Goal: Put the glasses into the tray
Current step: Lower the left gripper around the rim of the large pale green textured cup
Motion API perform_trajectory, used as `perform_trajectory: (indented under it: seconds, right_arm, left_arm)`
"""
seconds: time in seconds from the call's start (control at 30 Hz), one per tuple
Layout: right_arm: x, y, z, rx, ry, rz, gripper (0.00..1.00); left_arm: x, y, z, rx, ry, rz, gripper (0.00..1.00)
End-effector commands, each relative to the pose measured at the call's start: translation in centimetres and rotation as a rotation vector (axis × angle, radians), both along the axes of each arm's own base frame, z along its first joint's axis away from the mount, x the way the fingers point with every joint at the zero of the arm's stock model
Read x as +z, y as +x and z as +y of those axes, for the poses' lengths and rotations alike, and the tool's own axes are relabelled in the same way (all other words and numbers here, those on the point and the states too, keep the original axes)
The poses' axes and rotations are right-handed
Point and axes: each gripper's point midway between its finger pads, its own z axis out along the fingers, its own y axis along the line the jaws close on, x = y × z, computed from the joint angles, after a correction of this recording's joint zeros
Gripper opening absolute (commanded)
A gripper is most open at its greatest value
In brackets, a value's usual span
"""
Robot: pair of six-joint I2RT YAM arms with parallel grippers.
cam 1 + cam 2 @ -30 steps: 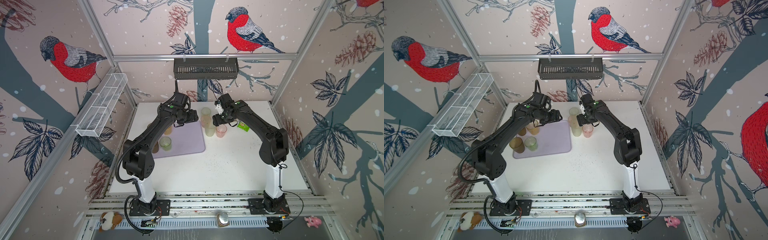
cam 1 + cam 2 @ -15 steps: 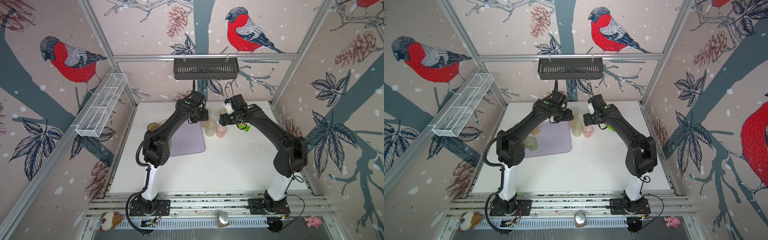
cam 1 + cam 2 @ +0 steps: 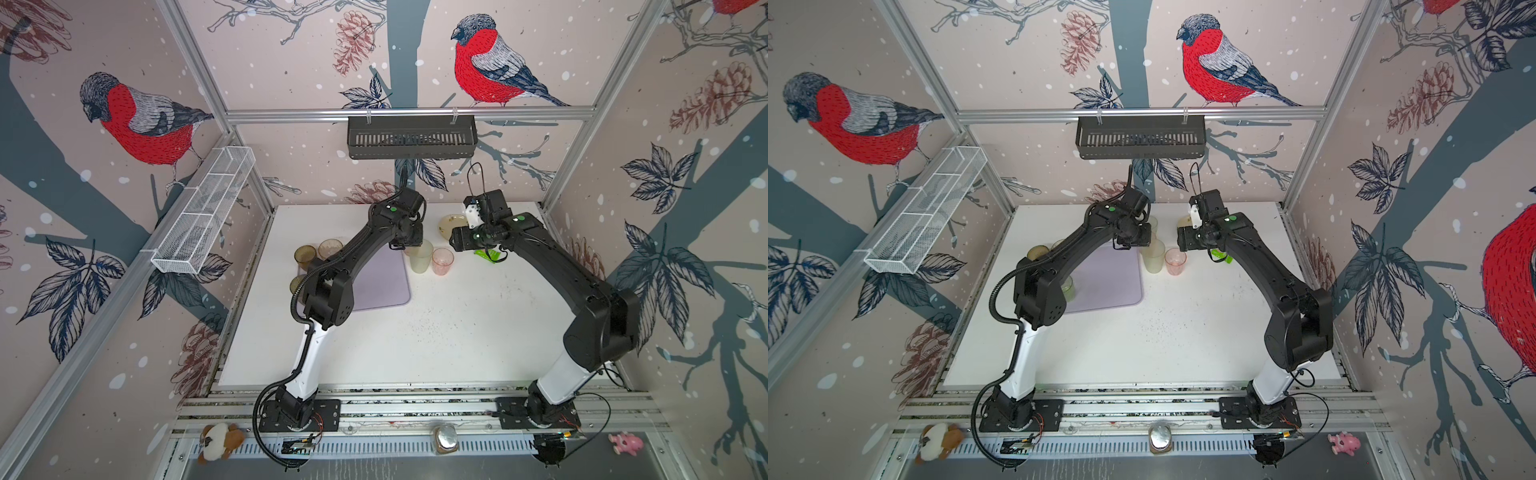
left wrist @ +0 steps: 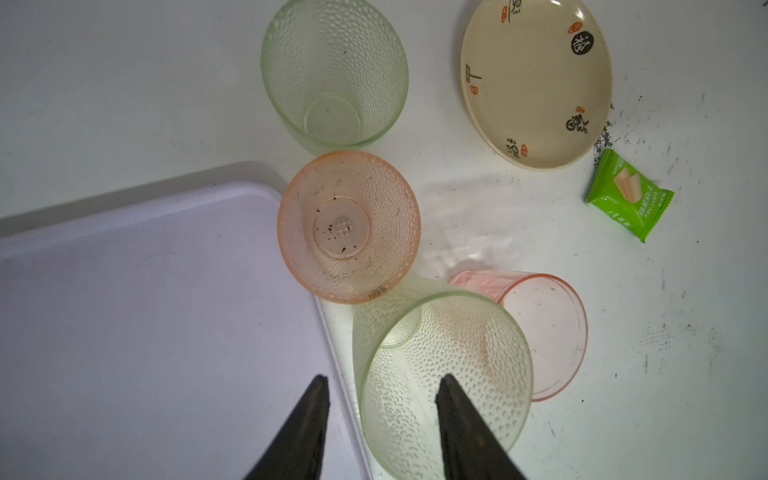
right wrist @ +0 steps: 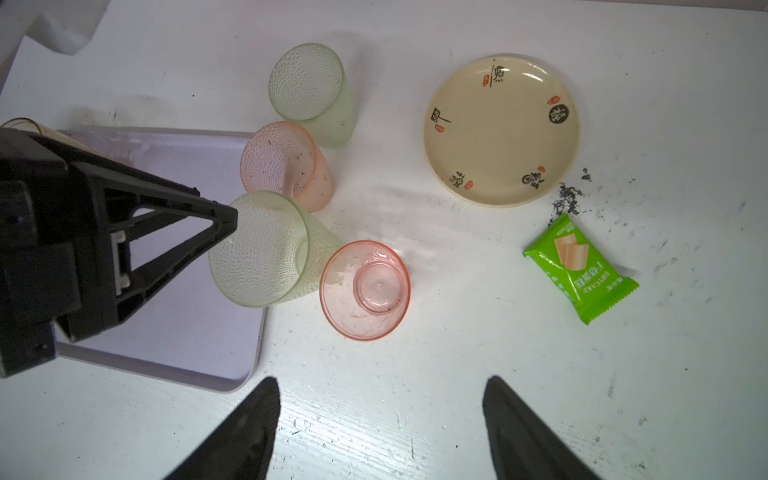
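The lilac tray (image 4: 145, 311) (image 3: 382, 286) lies left of centre. Just off its right edge stands a pale green glass (image 4: 407, 395) (image 5: 262, 249) (image 3: 420, 257). My left gripper (image 4: 383, 382) straddles its rim, one finger inside and one outside over the tray, open with a gap still showing. A smooth pink glass (image 5: 365, 291) (image 3: 442, 261) touches it. A dimpled pink glass (image 4: 349, 226) and a second pale green glass (image 4: 334, 75) stand behind. Two brown glasses (image 3: 305, 255) sit at the tray's far left. My right gripper (image 5: 382, 384) hangs open over bare table near the smooth pink glass.
A cream plate (image 5: 500, 129) (image 3: 451, 224) and a green snack packet (image 5: 582, 266) lie right of the glasses. A black slotted basket (image 3: 411, 137) hangs on the back wall and a white wire basket (image 3: 203, 216) on the left wall. Another glass (image 3: 1067, 286) is half hidden by the left arm.
My left arm has swung right from above the tray to the pale green glass, and its jaws have narrowed. My right arm has drawn back to the right, still open.
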Motion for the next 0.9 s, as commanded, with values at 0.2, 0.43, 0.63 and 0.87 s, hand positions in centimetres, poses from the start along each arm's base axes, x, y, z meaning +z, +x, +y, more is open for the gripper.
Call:
perform_trajectory:
  seconds: [0.2, 0.43, 0.63, 0.87]
  right_arm:
    - [1.2, -0.3, -0.2, -0.012, 0.025, -0.04, 0.78]
    - [1.3, -0.6, -0.6, -0.017, 0.015, -0.049, 0.78]
    - [2.1, -0.2, -1.2, -0.031, 0.02, -0.077, 0.78]
    - [2.0, -0.1, -1.4, -0.039, 0.022, -0.08, 0.78]
  left_arm:
    - [-1.5, 0.2, 0.6, 0.014, 0.073, 0.004, 0.42]
    - [-2.0, 0.3, -0.2, 0.005, 0.072, 0.007, 0.39]
    - [-2.6, 0.2, -0.4, 0.004, 0.076, 0.015, 0.38]
    - [-2.9, 0.1, -0.4, -0.003, 0.081, 0.022, 0.32]
